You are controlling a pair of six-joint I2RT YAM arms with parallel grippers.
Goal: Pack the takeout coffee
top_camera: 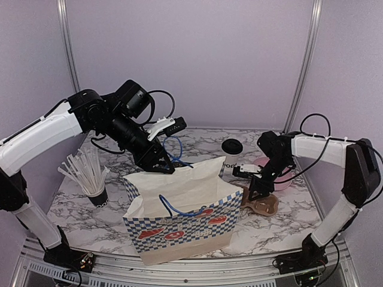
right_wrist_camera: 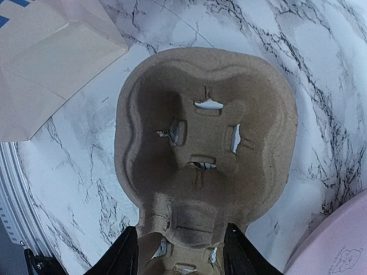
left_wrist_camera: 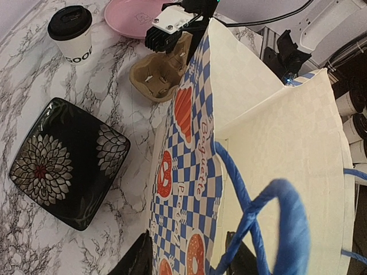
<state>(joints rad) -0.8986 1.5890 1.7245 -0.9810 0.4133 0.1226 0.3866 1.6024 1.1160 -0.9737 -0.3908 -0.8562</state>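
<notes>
Lab test booth, plain lilac walls [top_camera: 227, 54], aluminium frame posts [top_camera: 306, 60], marble-look tabletop [top_camera: 287, 233]

The paper bag [left_wrist_camera: 269, 143] looks matt and creased, printed in a blue check, with smooth blue cord handles [left_wrist_camera: 275, 223]. The cup carrier [right_wrist_camera: 206, 143] is rough, fibrous moulded pulp on a polished marble-pattern tabletop [right_wrist_camera: 321, 63]. The coffee cup [left_wrist_camera: 73, 35] seems to be matt paper under a slightly glossy black plastic lid, and the black flowered plate [left_wrist_camera: 66, 163] shines like glazed ceramic.
</notes>
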